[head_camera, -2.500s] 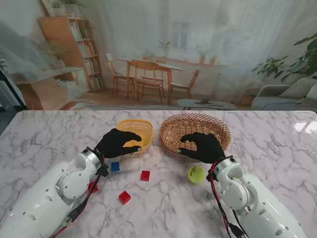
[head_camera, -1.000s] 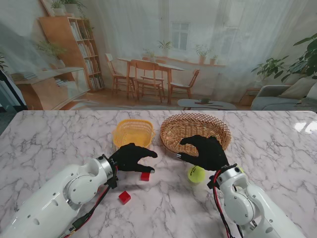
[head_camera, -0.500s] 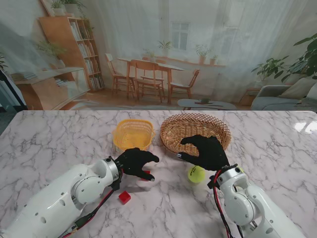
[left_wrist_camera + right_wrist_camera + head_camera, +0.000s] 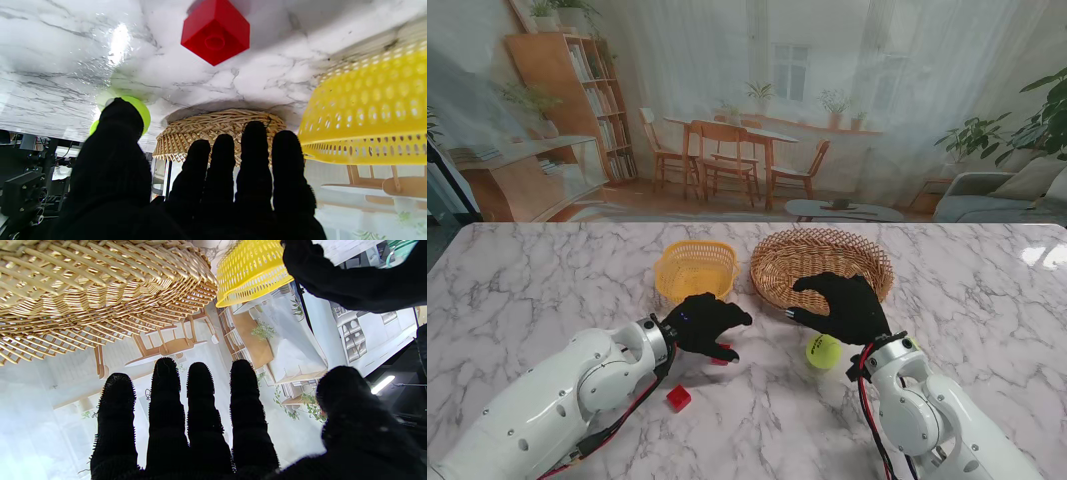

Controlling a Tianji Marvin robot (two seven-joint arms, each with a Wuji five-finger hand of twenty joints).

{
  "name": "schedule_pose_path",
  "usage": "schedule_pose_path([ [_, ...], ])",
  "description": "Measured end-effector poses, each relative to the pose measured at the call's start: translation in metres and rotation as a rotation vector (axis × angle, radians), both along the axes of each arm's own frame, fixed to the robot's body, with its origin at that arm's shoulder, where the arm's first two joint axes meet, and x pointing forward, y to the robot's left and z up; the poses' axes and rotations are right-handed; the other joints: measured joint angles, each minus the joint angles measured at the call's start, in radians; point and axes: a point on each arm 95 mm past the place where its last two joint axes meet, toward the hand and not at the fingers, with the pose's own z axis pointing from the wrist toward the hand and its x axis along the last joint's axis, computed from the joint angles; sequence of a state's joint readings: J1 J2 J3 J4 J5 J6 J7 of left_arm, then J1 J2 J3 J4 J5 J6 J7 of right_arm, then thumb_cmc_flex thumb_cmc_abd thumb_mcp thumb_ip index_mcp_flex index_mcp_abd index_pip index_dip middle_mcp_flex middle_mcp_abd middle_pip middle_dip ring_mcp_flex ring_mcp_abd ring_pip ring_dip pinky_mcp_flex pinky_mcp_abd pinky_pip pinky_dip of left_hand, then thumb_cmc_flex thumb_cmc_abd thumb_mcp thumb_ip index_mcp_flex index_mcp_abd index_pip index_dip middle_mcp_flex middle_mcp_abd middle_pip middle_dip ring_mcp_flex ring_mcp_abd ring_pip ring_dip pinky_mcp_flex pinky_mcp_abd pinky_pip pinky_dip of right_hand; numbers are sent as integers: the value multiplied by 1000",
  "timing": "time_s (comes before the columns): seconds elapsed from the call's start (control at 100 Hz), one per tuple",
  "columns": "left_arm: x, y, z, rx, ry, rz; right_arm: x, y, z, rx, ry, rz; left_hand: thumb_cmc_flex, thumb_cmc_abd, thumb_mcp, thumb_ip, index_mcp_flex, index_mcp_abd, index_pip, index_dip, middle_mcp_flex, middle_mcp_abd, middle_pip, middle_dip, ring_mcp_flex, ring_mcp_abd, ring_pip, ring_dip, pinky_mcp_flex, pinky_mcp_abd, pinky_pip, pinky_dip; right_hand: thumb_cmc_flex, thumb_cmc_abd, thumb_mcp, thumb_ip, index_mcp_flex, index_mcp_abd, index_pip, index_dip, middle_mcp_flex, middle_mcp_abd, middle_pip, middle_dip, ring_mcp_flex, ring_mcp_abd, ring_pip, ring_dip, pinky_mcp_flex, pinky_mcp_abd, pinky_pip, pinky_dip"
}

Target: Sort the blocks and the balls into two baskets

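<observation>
Since 2.5 s ago the left hand has swung from beside the small yellow perforated plastic basket back toward me and to the right, & now hovers over the small red plastic block; right arm barely shifted. That block sits on the white marble table, near side of the yellow basket, mostly hidden under the fingers in the stand view. The wrist view shows it clearly: a glossy red cube w/ a round dimple on one face, sharp edges, resting flat, not touched yet. Left hand is spread, holding nothing. Risk, as I judge it: fingers come down off-centre & nudge the block sideways, or pinch a corner so it spins out; it's small & slick. A second red block lies nearer to me, to the left, well apart. The yellow-green tennis ball rests just beside the right hand, which hangs spread & empty over the near rim of the oval woven wicker basket. That hand could roll the ball away if it drops carelessly.
</observation>
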State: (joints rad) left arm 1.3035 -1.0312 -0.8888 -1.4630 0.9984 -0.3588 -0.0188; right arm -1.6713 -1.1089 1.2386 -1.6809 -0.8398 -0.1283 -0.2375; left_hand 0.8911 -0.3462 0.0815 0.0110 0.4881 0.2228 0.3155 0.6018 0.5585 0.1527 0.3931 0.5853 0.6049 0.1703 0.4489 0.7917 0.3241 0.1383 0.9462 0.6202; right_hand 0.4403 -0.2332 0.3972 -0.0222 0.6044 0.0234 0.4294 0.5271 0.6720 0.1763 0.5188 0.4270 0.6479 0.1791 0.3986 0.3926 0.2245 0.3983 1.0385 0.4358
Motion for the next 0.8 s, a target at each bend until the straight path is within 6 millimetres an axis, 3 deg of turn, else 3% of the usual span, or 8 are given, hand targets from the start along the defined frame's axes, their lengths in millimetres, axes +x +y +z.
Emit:
schedule_pose_path([
  [0.25, 8, 7, -5, 64, -40, -2, 0, -1, 0, 1, -3, -3, -2, -43, 3, 0, 0, -7, 37, 0, 0, -1, 22, 0, 0, 0, 13, 1, 6, 0, 3, -1, 0, 0, 0, 0, 0, 0, 0, 0, 0, 0, 0, 0, 0, 0, 0, 0, 0, 0, 0, 0],
  [0.8, 10, 14, -34, 147, -3, 4, 0, -1, 0, 0, -1, -4, -3, -52, 14, 0, 1, -18, 86, 0, 4, -13, 34, 0, 27, -1, 33, 1, 28, 0, 26, -12, 0, 0, 0, 0, 0, 0, 0, 0, 0, 0, 0, 0, 0, 0, 0, 0, 0, 0, 0, 0],
])
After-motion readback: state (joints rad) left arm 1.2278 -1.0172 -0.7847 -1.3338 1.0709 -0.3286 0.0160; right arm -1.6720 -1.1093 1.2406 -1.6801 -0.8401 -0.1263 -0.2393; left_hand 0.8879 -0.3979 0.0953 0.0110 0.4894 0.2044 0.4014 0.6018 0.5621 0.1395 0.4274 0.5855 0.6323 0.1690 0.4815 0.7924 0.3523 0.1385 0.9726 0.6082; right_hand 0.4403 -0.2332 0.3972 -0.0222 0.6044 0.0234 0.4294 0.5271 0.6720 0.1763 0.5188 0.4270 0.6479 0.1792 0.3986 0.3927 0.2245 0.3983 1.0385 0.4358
